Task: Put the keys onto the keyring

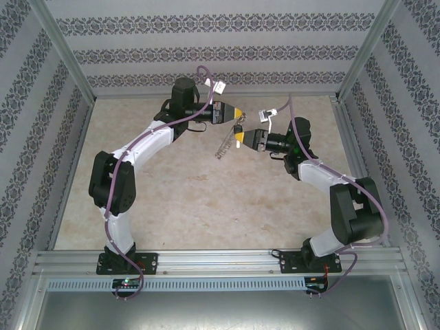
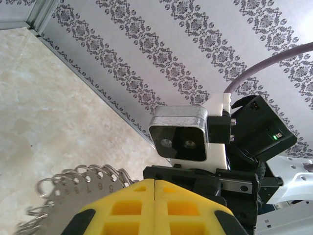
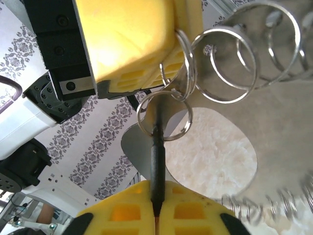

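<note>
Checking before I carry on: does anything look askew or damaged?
Nothing looks damaged. The keyring hangs lopsided, dangling loose from the shut jaws of the left gripper, and the right gripper holds the key edge-on beside it.

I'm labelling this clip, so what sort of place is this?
Probably a robot test cell in a lab: patterned wallpaper panels box in a marble-look tabletop, framed in aluminium rails, with the left arm and right arm bolted at its near edge.

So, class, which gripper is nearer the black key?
Right. The right gripper pinches the black key; the left gripper sits just beyond it, clamped on the keyring.
</note>
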